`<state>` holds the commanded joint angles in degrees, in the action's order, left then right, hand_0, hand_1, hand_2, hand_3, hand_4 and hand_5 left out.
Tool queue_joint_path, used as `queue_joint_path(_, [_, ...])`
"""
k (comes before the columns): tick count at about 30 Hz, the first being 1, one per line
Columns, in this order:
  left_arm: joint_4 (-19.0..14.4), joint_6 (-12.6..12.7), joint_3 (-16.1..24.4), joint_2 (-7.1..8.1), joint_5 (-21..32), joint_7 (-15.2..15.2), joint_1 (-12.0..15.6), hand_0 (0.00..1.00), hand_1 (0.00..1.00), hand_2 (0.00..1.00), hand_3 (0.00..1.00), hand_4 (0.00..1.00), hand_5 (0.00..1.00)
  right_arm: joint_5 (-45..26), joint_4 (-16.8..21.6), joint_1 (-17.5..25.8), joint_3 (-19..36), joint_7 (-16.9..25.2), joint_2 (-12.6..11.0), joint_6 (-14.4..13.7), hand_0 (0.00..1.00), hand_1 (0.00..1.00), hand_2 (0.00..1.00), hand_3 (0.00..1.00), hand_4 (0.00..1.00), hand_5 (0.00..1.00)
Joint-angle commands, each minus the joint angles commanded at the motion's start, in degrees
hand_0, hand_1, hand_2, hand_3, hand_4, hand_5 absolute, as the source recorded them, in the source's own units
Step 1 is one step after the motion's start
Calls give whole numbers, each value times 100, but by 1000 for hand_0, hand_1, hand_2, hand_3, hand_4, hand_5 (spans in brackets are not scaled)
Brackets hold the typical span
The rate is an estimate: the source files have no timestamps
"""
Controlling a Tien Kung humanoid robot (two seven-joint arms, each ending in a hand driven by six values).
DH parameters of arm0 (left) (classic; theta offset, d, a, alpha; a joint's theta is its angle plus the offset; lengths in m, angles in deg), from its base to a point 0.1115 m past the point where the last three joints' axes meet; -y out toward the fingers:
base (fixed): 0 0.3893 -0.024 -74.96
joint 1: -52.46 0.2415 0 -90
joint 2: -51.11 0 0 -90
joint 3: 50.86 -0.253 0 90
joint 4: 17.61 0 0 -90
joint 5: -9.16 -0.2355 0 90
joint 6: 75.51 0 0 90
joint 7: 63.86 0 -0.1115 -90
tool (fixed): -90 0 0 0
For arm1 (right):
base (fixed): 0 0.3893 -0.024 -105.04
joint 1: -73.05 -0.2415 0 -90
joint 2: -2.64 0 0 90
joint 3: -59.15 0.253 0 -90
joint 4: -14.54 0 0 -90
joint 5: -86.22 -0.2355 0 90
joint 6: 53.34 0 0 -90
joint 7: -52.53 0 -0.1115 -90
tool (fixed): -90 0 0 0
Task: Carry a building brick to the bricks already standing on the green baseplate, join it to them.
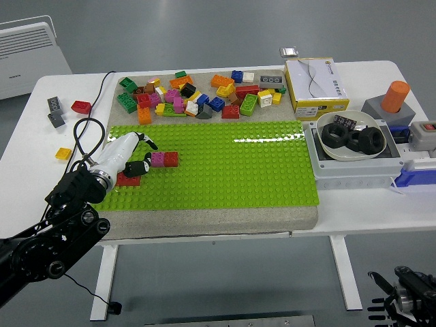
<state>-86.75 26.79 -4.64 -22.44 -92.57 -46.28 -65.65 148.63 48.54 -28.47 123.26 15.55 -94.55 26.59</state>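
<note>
The left hand (129, 158) lies over the left part of the green baseplate (225, 163), coming in from the lower left corner on its black arm. The hand has a white cover and dark fingers (141, 166). The fingers are bent down toward the plate, just beside a pink brick (157, 159), but I cannot tell if they grasp something or only touch it.

The pink brick stands on the baseplate and is joined to a red brick (171, 159) on its right side; the 2 make a short row. Another red brick (128, 180) sits on the plate under the wrist of the hand, partly hidden by it.

Behind the baseplate, at the far side of the grey mat (204, 221), there is a pile of loose bricks (197, 94) in many colours. On the white table (41, 129) to the left of the mat lie 2 grey bricks (54, 110), 1 red brick and 1 yellow brick (63, 153), well apart from the plate.

The right hand (398, 303) shows only at the lower right corner, below the table edge, with its fingers spread and holding nothing.

At the right of the table stand a yellow box (315, 84) and a white bowl (353, 137) with black rings inside.
</note>
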Motion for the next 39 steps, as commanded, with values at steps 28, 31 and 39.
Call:
queue_joint_path(28, [-1295,-1009,1527,671,-395,-514,1717,975,936,884,770,739,106,-140,-7,0,-120,0,-31,-30,541,524,617,763,836,998])
queue_joint_path(31, [-1252,-1061,1584,648,-477,-528,1687,995,972,921,828,750,104,-156,-9,2,-133,0,-32,-35,540,522,617,765,838,998])
queue_joint_path(39, [-1041,-1392,1610,560,-773,-387,1498,998,991,962,854,768,100,-194,-22,-2,-167,0,-38,-38,540,517,616,763,838,998])
